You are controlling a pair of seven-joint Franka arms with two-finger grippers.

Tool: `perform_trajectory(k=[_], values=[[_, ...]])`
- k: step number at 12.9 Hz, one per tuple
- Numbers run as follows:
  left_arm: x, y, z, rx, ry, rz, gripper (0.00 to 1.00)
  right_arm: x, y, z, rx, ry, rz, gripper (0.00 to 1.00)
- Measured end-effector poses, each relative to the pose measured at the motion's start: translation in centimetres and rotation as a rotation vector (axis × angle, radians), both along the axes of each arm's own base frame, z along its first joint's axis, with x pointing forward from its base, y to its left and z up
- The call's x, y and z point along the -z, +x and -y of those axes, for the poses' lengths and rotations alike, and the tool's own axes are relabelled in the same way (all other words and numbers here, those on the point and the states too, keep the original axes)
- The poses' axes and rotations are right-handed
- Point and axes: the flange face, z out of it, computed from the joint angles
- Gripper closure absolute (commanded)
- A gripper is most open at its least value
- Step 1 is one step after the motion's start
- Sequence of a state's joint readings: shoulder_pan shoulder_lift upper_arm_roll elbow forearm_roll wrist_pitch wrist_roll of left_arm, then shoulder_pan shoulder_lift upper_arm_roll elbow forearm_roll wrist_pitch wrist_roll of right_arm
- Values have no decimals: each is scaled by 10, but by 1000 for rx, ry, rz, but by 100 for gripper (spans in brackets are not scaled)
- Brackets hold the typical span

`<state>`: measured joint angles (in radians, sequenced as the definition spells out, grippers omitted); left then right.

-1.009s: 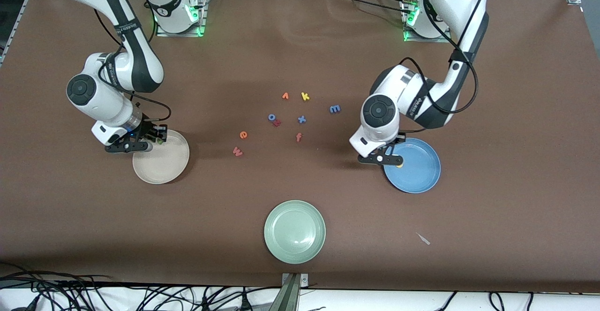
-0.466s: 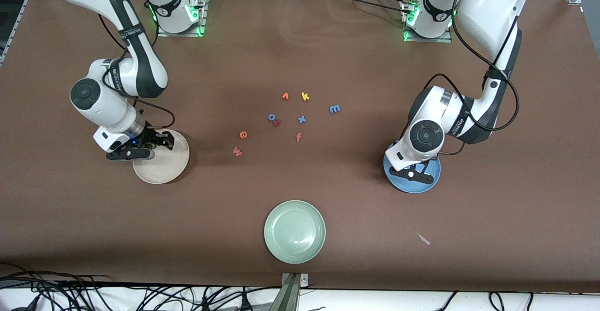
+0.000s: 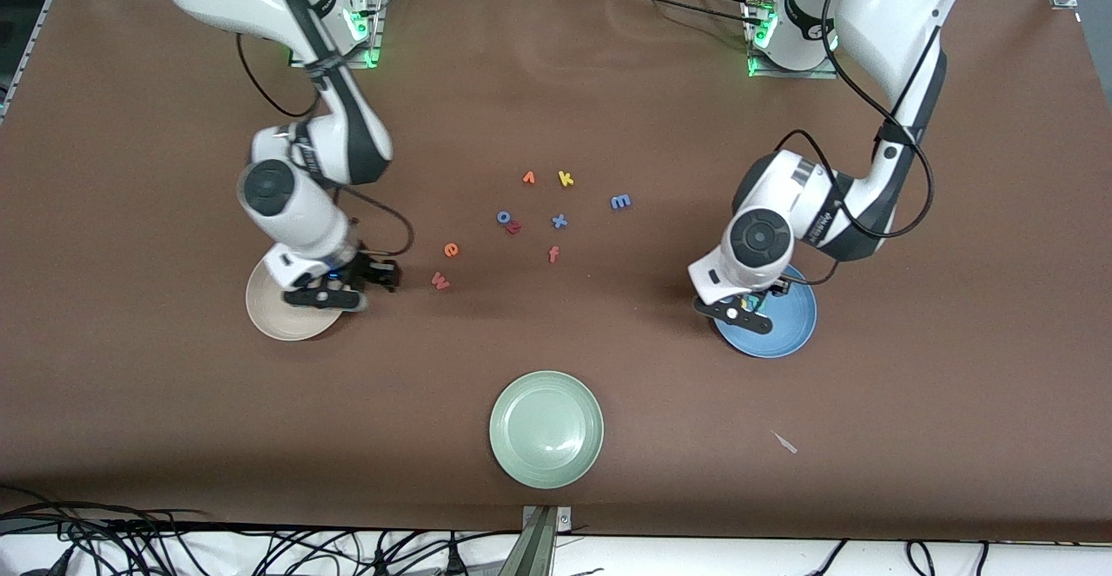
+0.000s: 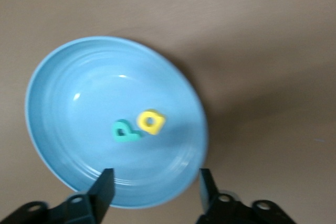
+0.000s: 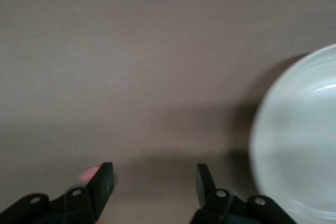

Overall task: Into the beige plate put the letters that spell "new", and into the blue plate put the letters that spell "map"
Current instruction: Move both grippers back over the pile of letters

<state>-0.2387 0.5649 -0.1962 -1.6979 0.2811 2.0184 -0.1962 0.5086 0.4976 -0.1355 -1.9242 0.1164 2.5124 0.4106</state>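
In the blue plate (image 4: 52, 145) lay the teal p (image 4: 125, 131) touching the yellow a (image 4: 151, 121), under the left gripper (image 4: 154, 192), fingers apart, empty. Right gripper (image 5: 152, 184), also apart and empty, hovered beside the beige plate (image 3: 265, 311), near the salmon w (image 3: 440, 281); orange e (image 3: 451, 249) and blue m (image 3: 620, 201) sat on the table.

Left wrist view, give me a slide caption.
Open left gripper over the blue plate holding teal p and yellow a.
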Motion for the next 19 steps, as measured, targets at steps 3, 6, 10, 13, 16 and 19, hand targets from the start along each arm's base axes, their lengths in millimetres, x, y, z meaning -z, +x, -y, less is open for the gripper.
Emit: perform_trajectory(k=[3, 6, 10, 13, 16, 19], values=[[-24, -38, 69, -15, -30, -2, 0, 16, -7, -49, 70, 2, -12, 28], [-22, -86, 127, 76, -59, -47, 1, 28, -12, -61, 121, -1, -21, 28], [6, -143, 156, 377, -89, -168, 3, 37, -9, -54, 141, -7, -16, 28], [22, -167, 173, 542, -110, -92, 6, 51, -13, -60, 160, -4, -12, 28], [52, -191, 176, 685, -123, -14, 6, 70, -16, -60, 171, -3, -4, 28], [71, -196, 174, 750, -120, 1, 9, 70, -17, -60, 205, 1, -5, 28]])
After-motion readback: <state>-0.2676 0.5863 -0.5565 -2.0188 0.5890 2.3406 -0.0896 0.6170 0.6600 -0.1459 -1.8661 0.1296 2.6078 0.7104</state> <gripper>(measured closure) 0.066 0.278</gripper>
